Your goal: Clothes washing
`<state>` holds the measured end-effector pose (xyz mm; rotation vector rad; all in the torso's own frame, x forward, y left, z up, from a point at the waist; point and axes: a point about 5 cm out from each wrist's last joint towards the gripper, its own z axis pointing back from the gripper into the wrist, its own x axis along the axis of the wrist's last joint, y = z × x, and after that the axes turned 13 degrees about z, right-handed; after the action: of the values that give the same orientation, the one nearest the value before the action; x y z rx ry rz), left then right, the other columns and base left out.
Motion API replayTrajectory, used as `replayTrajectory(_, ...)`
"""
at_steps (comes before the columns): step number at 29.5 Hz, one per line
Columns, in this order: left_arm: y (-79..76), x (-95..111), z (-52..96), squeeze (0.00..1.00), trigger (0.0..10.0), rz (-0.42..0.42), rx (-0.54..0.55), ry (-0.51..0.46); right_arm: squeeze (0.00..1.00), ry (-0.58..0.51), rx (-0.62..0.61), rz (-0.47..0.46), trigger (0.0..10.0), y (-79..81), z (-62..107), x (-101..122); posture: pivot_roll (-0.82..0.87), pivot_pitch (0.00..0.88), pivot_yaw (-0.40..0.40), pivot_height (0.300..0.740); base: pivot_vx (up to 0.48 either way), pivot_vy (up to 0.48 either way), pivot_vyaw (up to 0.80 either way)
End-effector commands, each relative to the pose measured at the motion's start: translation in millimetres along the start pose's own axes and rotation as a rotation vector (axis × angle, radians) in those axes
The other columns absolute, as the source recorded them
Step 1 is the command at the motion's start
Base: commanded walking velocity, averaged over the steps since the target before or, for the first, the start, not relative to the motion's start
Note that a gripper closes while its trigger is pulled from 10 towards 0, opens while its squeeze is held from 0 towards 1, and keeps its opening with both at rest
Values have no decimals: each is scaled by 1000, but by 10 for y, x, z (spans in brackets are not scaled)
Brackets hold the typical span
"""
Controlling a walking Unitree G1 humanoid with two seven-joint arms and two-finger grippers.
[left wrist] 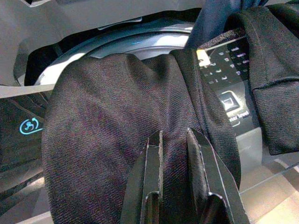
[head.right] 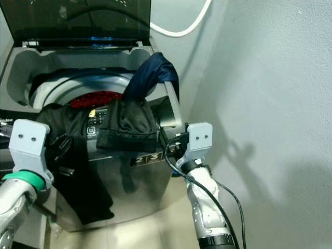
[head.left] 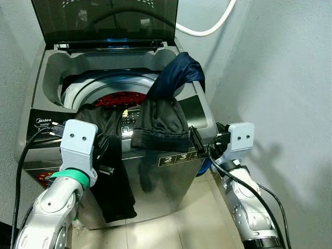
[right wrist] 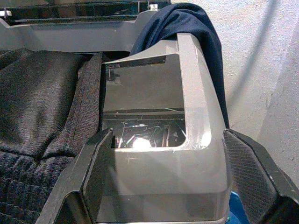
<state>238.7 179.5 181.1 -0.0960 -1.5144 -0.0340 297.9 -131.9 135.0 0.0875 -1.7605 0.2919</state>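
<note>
A grey top-loading washing machine (head.left: 46, 83) stands with its dark lid (head.left: 104, 21) raised. A red garment (head.left: 120, 98) lies in the drum. A long black garment (head.left: 111, 176) hangs over the front left edge and down the machine's face. My left gripper (left wrist: 174, 133) is shut on a fold of it, fingers (head.left: 104, 153) nearly together. A second black garment (head.left: 161, 124) covers part of the control panel, and a navy garment (head.left: 176, 72) drapes over the right rim. My right gripper (right wrist: 167, 133) is open, its fingers either side of the machine's front right corner (head.left: 198, 141).
A white hose (head.left: 207, 31) curves along the wall behind the lid. Walls close in on both sides of the machine, the right wall (head.left: 280, 78) near my right arm. A blue object (head.left: 205, 167) sits low beside the machine. Tiled floor (head.left: 171, 223) lies in front.
</note>
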Motion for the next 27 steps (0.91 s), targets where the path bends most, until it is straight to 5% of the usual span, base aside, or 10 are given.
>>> replayTrajectory(1,34,-82,-8,0,0,-15,34,32,0,10,3,14,10000,-4,10,-19,102,0,-9,740,0,0,0)
replayTrajectory(10,27,-65,-22,0,0,-42,35,7,0,9,3,14,10000,-3,9,-18,102,0,-9,740,0,0,0)
replayTrajectory(11,13,-39,-26,0,5137,-54,25,-11,0,9,2,14,10000,-3,8,-18,102,0,-9,740,0,0,0)
replayTrajectory(12,13,-39,-26,0,5137,-54,25,-11,0,9,2,14,10000,-3,8,-18,102,0,-9,740,0,0,0)
replayTrajectory(13,2,-15,-28,0,10000,-61,21,-30,0,9,2,14,10000,-3,8,-18,102,0,-9,740,0,0,0)
replayTrajectory(15,-5,29,-27,1000,10000,-71,18,-62,0,9,3,14,10000,-4,7,-18,102,0,-8,740,0,0,0)
replayTrajectory(27,-44,134,42,1000,10000,-99,0,-130,0,8,5,15,10000,0,5,-17,106,0,-7,740,0,0,0)
